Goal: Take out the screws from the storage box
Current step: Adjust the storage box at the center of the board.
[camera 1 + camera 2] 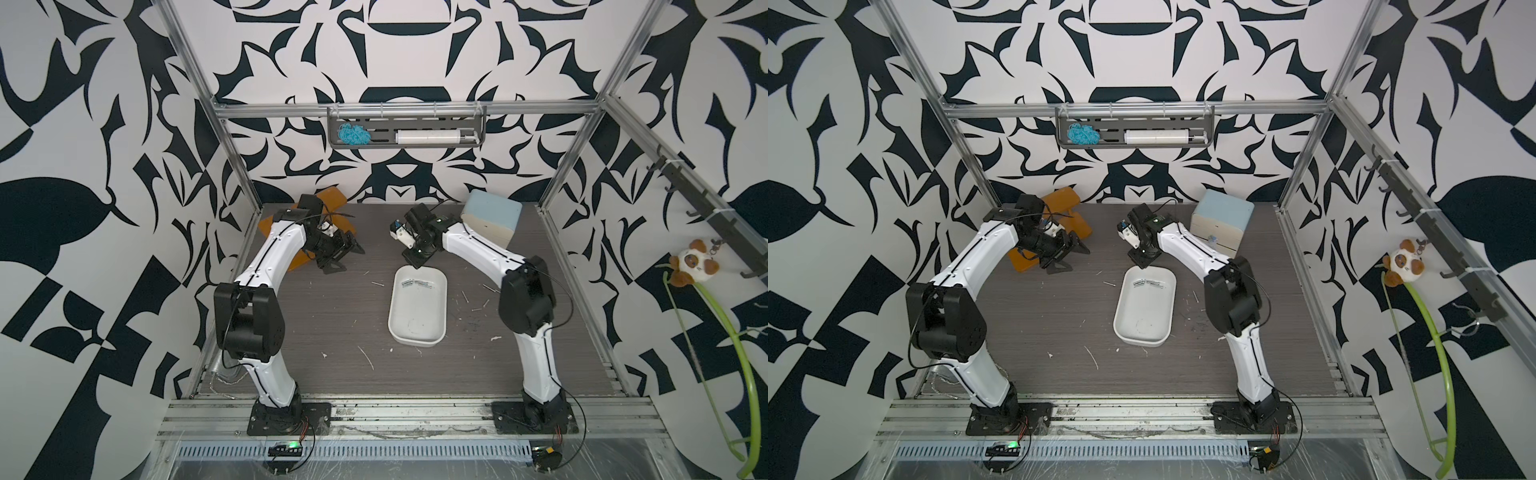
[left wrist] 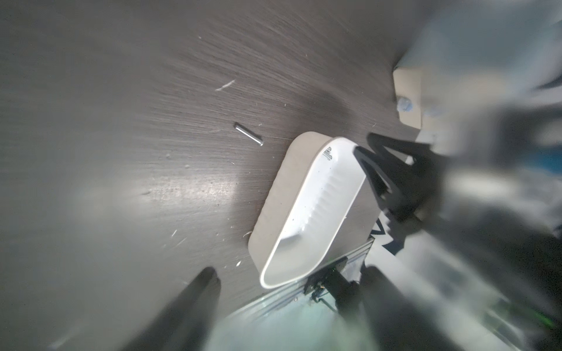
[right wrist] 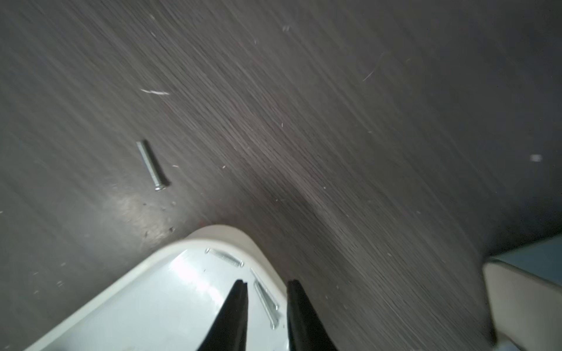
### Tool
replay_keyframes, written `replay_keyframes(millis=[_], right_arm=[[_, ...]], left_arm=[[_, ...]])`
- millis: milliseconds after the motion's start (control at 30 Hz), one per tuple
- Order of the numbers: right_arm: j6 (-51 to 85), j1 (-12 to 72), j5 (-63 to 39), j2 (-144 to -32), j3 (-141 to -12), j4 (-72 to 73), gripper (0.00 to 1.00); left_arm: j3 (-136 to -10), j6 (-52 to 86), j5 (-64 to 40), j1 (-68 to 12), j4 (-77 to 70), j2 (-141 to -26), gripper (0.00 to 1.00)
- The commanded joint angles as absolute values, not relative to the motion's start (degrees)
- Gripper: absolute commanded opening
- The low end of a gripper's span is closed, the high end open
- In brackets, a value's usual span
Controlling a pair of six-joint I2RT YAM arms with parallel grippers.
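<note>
White storage box [image 1: 415,316] mid worktop [image 1: 332,324], screws [image 1: 415,284] bunched at its far end, one loose screw [image 1: 377,284] near its left side, right hand [image 1: 417,262] over the far rim, fingers [image 3: 234,313] slightly parted and empty, left hand [image 1: 348,261] farther left by the orange shelf [image 1: 332,198], released wide, holding nothing.

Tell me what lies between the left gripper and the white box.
A loose screw and a small white fleck lie there on the table, touching neither the left gripper nor the box; both top views show them.
</note>
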State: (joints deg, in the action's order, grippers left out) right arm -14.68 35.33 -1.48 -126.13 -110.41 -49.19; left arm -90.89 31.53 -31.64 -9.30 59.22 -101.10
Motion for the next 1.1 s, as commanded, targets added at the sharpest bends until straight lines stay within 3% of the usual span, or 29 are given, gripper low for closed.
replay_keyframes(millis=[0, 167, 267, 533, 733, 867, 1067], right_arm=[[-15.5, 35.4, -2.1, -126.5, -112.5, -59.3, 0.29], [-15.0, 35.8, 0.8, -121.8, -108.9, -54.4, 0.31], [-14.2, 36.3, 4.4, -117.6, -105.7, -49.5, 0.38], [-9.7, 38.4, 8.5, -113.8, -109.0, -50.2, 0.39], [8.8, 45.2, 6.6, -115.8, -111.2, -59.0, 0.39], [22.1, 51.8, 5.8, -115.6, -108.4, -58.4, 0.41], [33.3, 52.3, 2.2, -116.4, -104.8, -53.2, 0.45]], left_arm=[[-90.0, 30.8, -32.8, -8.8, 59.9, -99.0, 0.8], [-89.7, 30.7, -32.4, -8.6, 59.9, -98.5, 0.8], [-89.6, 30.8, -32.5, -8.6, 59.8, -99.0, 0.8], [-89.6, 30.6, -32.9, -8.7, 59.1, -99.0, 0.8], [-85.1, 28.4, -32.3, -8.6, 57.9, -97.4, 0.78], [-75.5, 27.7, -30.9, -7.8, 51.5, -93.0, 0.78], [-73.4, 27.2, -31.8, -7.6, 47.6, -92.0, 0.77]])
